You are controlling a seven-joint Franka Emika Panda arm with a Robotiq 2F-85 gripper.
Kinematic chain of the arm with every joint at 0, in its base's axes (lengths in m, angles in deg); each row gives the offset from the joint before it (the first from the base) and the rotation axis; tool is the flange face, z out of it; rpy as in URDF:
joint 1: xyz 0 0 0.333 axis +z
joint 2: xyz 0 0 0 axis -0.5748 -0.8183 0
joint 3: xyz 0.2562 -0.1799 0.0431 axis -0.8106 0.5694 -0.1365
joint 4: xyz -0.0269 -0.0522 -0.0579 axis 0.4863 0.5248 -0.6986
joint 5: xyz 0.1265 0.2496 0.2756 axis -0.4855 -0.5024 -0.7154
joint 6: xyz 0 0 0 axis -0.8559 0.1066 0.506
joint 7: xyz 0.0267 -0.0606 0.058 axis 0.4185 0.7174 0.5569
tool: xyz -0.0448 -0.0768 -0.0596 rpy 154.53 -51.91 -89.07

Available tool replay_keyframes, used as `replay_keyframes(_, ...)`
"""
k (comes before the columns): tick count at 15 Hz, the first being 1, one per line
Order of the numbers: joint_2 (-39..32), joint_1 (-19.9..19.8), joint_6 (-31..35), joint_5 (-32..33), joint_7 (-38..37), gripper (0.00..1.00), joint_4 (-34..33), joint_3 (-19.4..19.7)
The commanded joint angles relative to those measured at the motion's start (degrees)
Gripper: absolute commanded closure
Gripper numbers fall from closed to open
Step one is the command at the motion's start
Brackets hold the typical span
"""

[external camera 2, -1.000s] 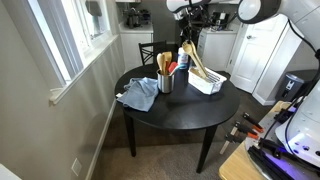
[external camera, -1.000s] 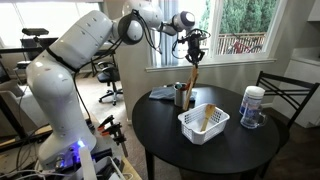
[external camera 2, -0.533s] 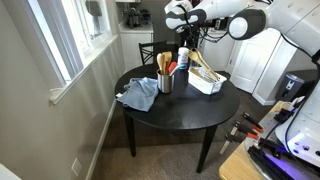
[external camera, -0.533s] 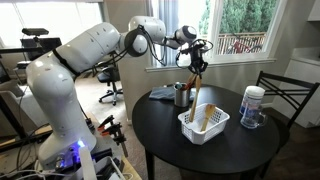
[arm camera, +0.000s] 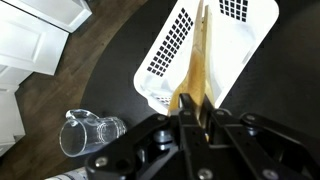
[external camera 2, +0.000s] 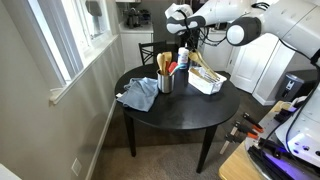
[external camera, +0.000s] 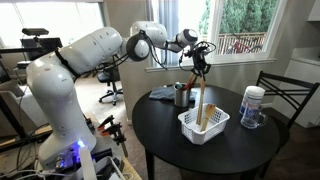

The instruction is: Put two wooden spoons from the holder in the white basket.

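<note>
The wooden spoon [arm camera: 201,60] is a light-tan utensil with a broad upper end and a smooth grain. It leans at a slant, with its upper end held in the gripper [arm camera: 196,108]. The two black fingers [arm camera: 185,120] are pressed against its opposite sides, so the gap between them is only as wide as the handle. Below the fingers, the spoon's lower end reaches down inside the white basket [arm camera: 168,55], a rectangular plastic tub with lattice-perforated walls and a flared rim. In an exterior view, the gripper [external camera: 200,66] hangs above the basket [external camera: 190,125] and the spoon [external camera: 202,98] runs down from it. Whether the tip touches the basket floor cannot be told. The basket sits toward the middle of the round, matte black table [external camera: 170,135]. The holder [external camera: 182,97], a small shiny silver cylinder, stands just beside the basket, nearer the table's window-side edge. In an exterior view, more tan wooden utensils [external camera 2: 163,62] stick up out of the holder [external camera 2: 165,83], and a crumpled blue cloth [external camera 2: 138,94] lies beside it. A white canister [external camera: 252,107] with a blue label stands near the table edge by the chair.
</note>
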Motion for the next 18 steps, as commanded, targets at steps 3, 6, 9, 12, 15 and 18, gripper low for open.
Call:
replay_keyframes(3, -2.6, -2.6, 2.6, -1.1, 2.7, 0.45, -3.0, -0.7)
replay_keyframes(6, -2.9, -3.0, 3.5, -1.6, 2.6, 0.26, -3.6, -1.3)
replay_keyframes(9, -2.4, -2.7, 4.2, -2.2, 2.7, 0.07, -3.8, -2.4)
replay_keyframes(12, -2.3, -2.3, 3.9, -1.3, 1.1, 0.0, -3.5, -2.7)
replay_keyframes(15, -2.4, -2.1, 3.9, -1.3, 1.0, 0.0, -3.7, -2.8)
replay_keyframes(18, -2.5, -2.2, 3.9, -1.3, 1.0, 0.0, -3.7, -2.7)
